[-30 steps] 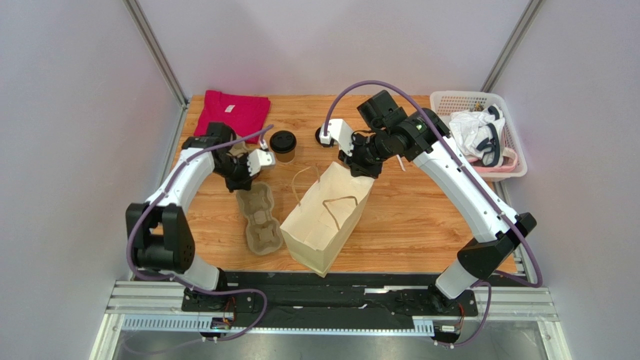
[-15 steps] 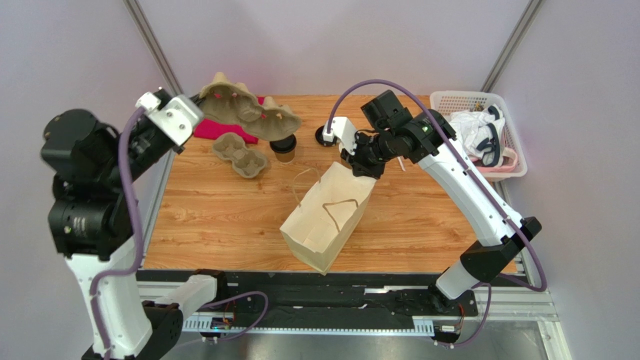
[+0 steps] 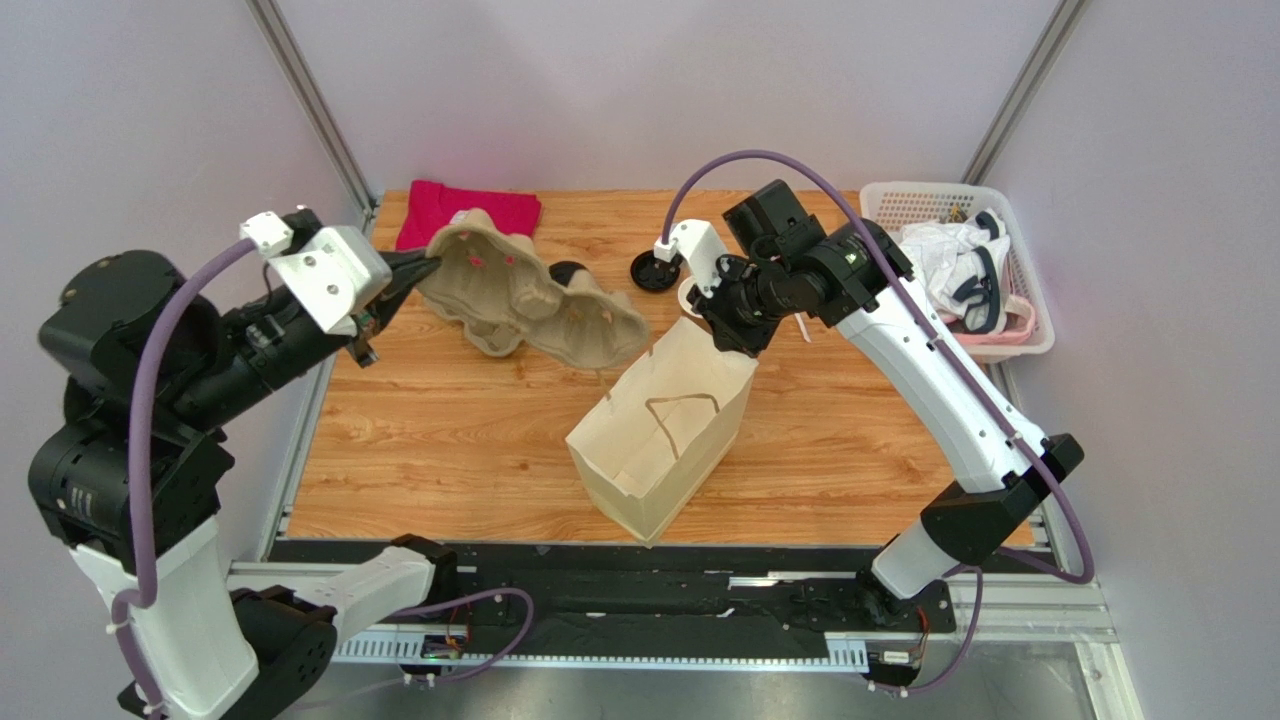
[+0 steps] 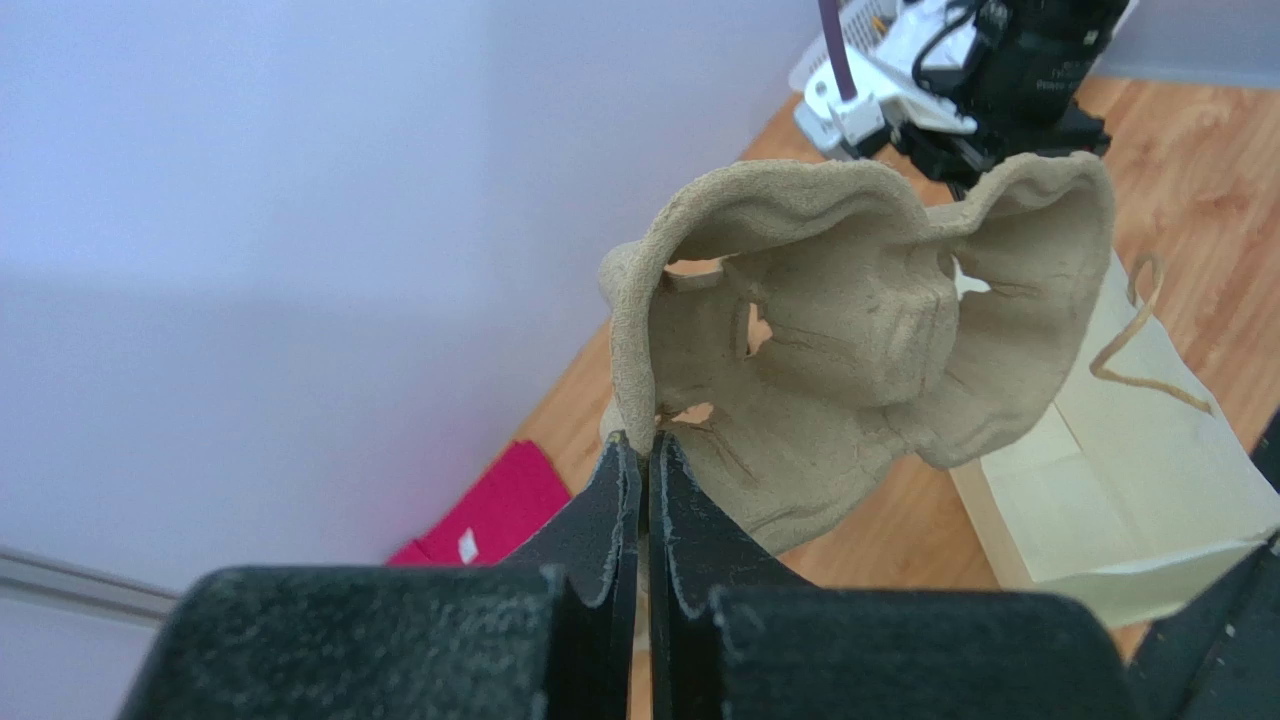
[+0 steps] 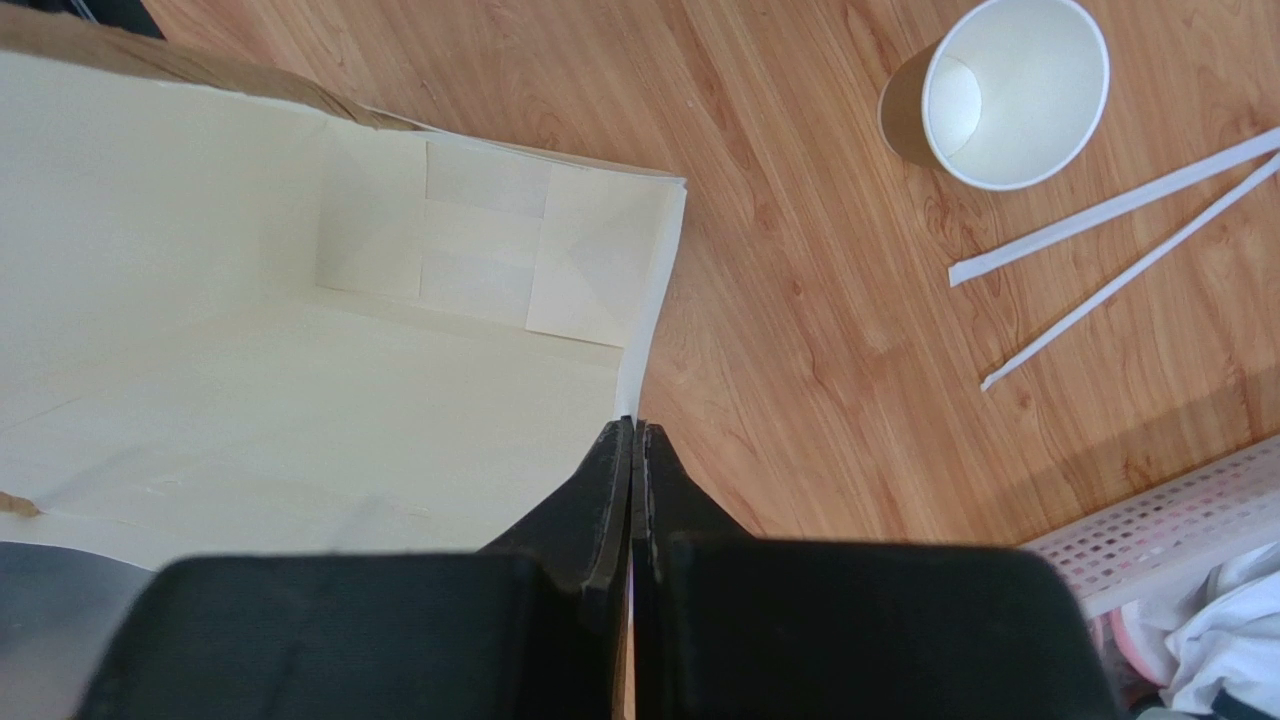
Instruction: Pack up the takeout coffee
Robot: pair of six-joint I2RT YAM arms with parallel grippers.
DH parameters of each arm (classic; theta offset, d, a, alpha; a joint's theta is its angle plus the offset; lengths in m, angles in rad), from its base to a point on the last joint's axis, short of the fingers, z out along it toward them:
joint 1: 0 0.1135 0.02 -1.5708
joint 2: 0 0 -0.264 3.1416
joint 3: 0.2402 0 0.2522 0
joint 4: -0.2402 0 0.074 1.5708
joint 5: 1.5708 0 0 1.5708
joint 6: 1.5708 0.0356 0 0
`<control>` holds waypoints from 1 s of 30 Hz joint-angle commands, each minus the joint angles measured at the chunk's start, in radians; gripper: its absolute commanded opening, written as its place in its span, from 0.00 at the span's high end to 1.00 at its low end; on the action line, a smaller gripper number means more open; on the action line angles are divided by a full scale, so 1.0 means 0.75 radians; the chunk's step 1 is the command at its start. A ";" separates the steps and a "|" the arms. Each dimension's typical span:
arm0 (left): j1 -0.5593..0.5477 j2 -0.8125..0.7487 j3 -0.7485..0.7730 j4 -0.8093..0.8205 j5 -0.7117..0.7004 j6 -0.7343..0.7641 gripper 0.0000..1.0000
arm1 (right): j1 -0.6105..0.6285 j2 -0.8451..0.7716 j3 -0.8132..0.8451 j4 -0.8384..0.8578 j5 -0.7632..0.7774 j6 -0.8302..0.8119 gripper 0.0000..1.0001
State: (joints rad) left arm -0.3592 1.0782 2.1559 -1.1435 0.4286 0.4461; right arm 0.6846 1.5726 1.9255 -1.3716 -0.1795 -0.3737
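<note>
While the left gripper is raised above the far-left part of the table, its jaws are pressed together on the thin edge of a pulp carrier, which hangs clear of the wood with its cup wells turned sideways. From above, that carrier covers nearly all of the coffee. Only a dark sliver of its lid shows past the carrier's far edge, at the far middle of the table. I cannot tell how near the cup the carrier hangs.

The right gripper is closed too, pinching the rim of the bag at its far right corner. The bag sits mid-table, near and right of the coffee, and the right wrist view looks into its pale, bare inside.

A small black lid lies just left of the right wrist, between the coffee and that arm. A red cloth lies at the far left edge, behind the carrier. A white basket holding crumpled fabric stands at the far right corner. The right wrist view also shows an open cup with a white inside. Two white strips lie just beside it on the wood, between the bag and the basket.
</note>
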 commanded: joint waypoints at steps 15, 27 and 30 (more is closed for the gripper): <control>-0.713 0.178 -0.085 -0.030 -0.894 -0.053 1.00 | -0.001 -0.029 0.124 -0.139 0.080 0.153 1.00; -0.720 0.229 0.073 0.089 -0.979 0.006 1.00 | -0.001 -0.062 0.089 -0.118 0.080 0.146 1.00; -0.742 0.246 0.057 0.019 -0.917 -0.014 1.00 | -0.003 -0.050 0.120 -0.122 0.076 0.159 1.00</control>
State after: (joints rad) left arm -0.8955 1.2579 2.1796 -1.1347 -0.2752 0.4263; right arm 0.6846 1.5600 1.9774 -1.3720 -0.1173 -0.2764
